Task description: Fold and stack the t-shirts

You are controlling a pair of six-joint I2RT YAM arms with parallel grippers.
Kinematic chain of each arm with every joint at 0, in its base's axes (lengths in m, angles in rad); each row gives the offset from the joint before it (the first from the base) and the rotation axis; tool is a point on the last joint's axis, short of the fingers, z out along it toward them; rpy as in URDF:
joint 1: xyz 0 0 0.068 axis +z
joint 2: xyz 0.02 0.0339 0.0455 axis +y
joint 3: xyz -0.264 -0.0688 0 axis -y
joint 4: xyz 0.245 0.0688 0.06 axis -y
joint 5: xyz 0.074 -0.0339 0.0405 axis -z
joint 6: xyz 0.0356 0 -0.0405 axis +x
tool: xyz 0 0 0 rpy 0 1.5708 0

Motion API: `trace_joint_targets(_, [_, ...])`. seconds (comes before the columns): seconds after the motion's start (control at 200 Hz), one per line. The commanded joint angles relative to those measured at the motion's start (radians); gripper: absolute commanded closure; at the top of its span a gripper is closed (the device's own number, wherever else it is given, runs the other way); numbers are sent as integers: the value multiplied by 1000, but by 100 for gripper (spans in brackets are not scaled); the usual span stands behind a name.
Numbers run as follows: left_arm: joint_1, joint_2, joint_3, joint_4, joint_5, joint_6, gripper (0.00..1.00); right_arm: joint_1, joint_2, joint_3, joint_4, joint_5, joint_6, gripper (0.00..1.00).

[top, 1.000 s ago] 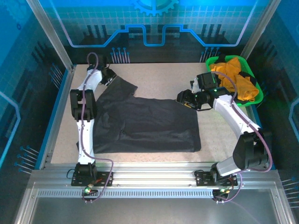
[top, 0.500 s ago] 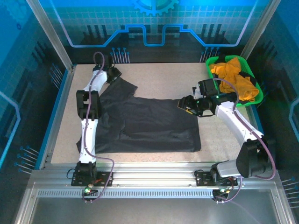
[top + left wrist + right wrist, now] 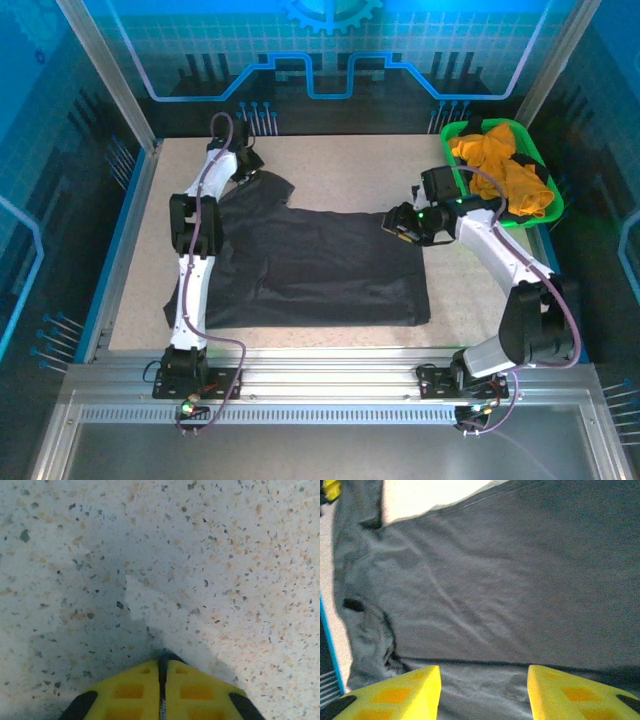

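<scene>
The dark charcoal t-shirt (image 3: 310, 265) lies spread flat across the table, seen close up in the right wrist view as creased dark cloth (image 3: 495, 580). My left gripper (image 3: 247, 163) sits at the far edge of its left sleeve; its yellow fingers (image 3: 200, 690) are shut, with no cloth pinched at the left gripper's (image 3: 163, 657) tips. My right gripper (image 3: 398, 222) hovers at the shirt's far right corner. In its wrist view the right gripper (image 3: 484, 672) is open, with cloth below the gap. The orange-yellow t-shirt (image 3: 500, 170) lies bunched in the basket.
The bright green basket (image 3: 553, 196) stands at the back right corner of the speckled table (image 3: 350, 170). A blue rail (image 3: 115, 255) borders the table's left edge. Metal frame posts rise at both far corners.
My left gripper slid right along the far sleeve edge and closed from open to shut. My right gripper shifted slightly over the shirt corner and its jaws narrowed a little.
</scene>
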Motion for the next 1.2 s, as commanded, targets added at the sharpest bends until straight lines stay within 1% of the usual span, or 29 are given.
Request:
trace_joint_targets(0.0, [-8, -18, 34, -101, -28, 27, 100, -21, 72, 91, -29, 184, 12, 54])
trace_joint_targets(0.085, [-12, -85, 10, -97, -42, 42, 100, -22, 166, 173, -46, 300, 41, 59])
trace_joint_targets(0.175, [-20, -187, -81, -55, -45, 60, 100, -33, 284, 270, -73, 390, 52, 63])
trace_joint_targets(0.25, [-24, -276, -184, -11, -32, 60, 100, -45, 375, 344, -91, 432, 50, 66])
trace_joint_targets(0.34, [-28, -367, -304, 26, 2, 51, 100, -58, 479, 441, -153, 469, 47, 66])
trace_joint_targets(0.445, [-31, -460, -428, 63, 49, 41, 100, -82, 563, 493, -179, 459, 42, 65])
trace_joint_targets(0.6, [-31, -577, -582, 91, 85, 20, 100, -102, 629, 533, -168, 421, 12, 63])
trace_joint_targets(0.77, [-31, -663, -691, 101, 98, 13, 100, -114, 701, 587, -187, 371, -14, 62])
trace_joint_targets(0.855, [-31, -686, -720, 91, 97, 21, 100, -114, 722, 597, -195, 360, -21, 65])
trace_joint_targets(1.025, [-31, -728, -755, 79, 94, 35, 100, -116, 740, 583, -201, 358, -22, 67])
trace_joint_targets(1.14, [-31, -757, -780, 67, 94, 35, 100, -116, 746, 585, -199, 351, -38, 74])
trace_joint_targets(1.195, [-31, -781, -802, 63, 89, 34, 100, -116, 743, 585, -195, 348, -49, 81])
